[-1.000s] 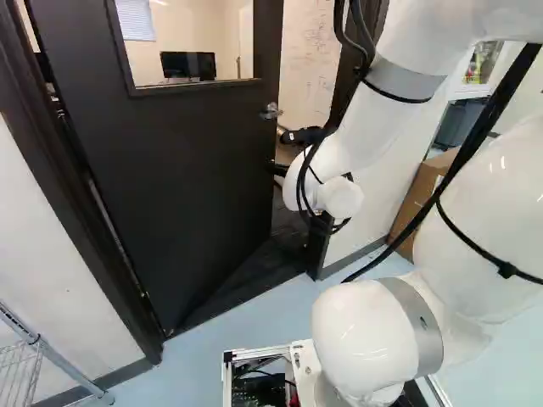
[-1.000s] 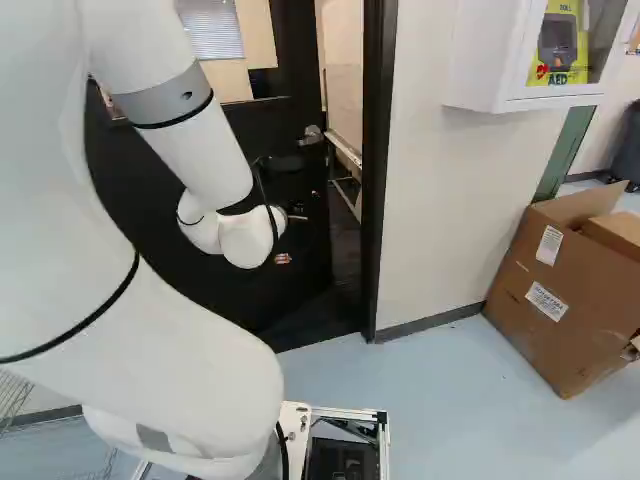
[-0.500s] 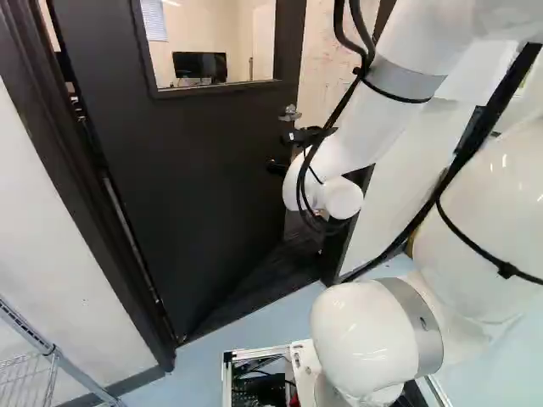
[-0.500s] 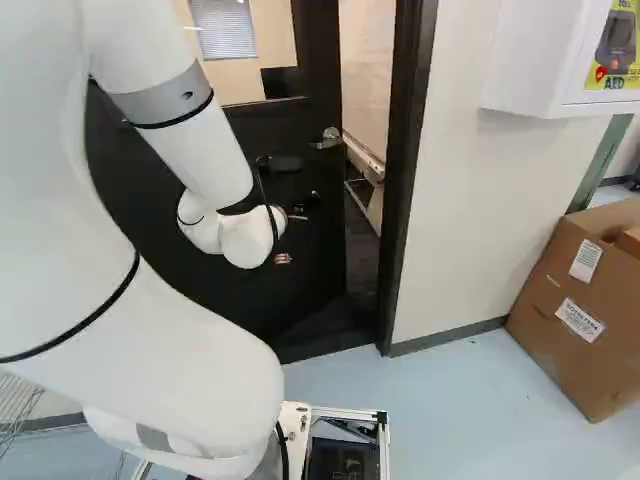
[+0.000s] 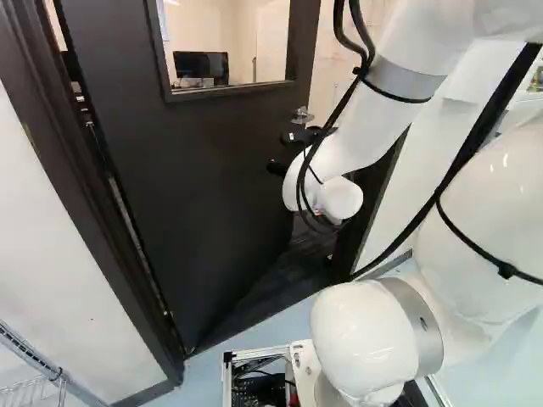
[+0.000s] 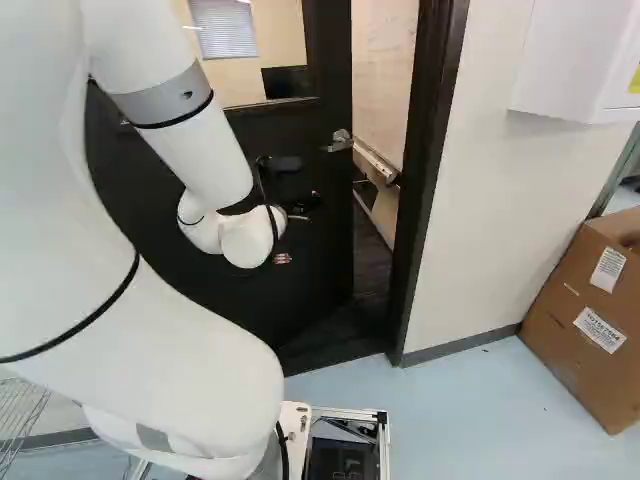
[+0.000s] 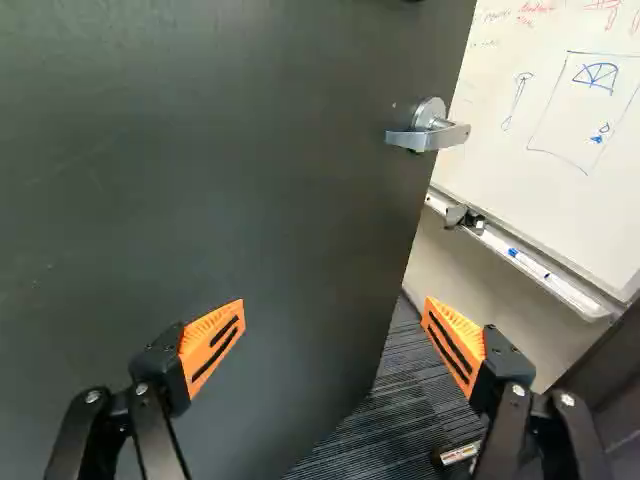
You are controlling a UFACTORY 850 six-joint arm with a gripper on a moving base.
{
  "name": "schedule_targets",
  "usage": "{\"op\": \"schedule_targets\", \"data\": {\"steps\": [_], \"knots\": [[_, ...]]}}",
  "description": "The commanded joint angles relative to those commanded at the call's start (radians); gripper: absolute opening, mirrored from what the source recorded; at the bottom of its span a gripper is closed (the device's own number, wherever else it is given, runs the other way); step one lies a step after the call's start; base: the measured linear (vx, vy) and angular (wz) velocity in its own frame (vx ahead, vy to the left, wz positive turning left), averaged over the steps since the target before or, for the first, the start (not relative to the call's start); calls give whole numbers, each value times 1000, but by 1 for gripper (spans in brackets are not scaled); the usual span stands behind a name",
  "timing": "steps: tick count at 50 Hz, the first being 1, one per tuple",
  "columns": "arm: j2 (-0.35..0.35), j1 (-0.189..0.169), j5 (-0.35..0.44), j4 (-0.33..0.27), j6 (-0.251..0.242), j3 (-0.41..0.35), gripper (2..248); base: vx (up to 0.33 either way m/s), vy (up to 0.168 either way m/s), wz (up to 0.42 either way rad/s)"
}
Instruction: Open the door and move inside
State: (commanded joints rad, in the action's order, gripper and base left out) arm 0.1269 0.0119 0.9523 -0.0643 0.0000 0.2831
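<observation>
- step in hand, as we judge it: push the door (image 5: 195, 178) wider, then drive through. it stands partly ajar, swung away from us into the room, hinged at the left of the left base view.
- state of the hand (image 7: 334, 310): fingers well apart, nothing between them, orange pads (image 7: 213, 345) bare. one finger lies over the door face, the other over the gap past its free edge. whether either touches the door, we cannot tell.
- we should press near the free edge, where leverage is best, and keep the push square to the face so the pads do not slide off.
- the latch looks clear of the door frame (image 6: 425, 200), so we need not turn the lever handle (image 7: 428, 130); keep the fingers from snagging it.
- let the base (image 5: 254, 352) creep forward with the push and follow the swing. the arm's elbow and the base both need room past the frame; widen the gap before committing.
- door's look: flat, dark, nearly black, with a window (image 5: 227, 42) in its upper part. lever handle is silvery, ahead of the fingers near the free edge. beyond it: whiteboard (image 7: 550, 110), dark carpet (image 7: 395, 410).
</observation>
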Motion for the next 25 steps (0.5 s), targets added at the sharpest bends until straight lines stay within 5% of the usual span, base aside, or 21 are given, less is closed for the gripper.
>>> {"op": "schedule_targets", "data": {"steps": [25], "knots": [[0, 0, 0, 0, 0, 0, 247, 59, 66, -12]]}}
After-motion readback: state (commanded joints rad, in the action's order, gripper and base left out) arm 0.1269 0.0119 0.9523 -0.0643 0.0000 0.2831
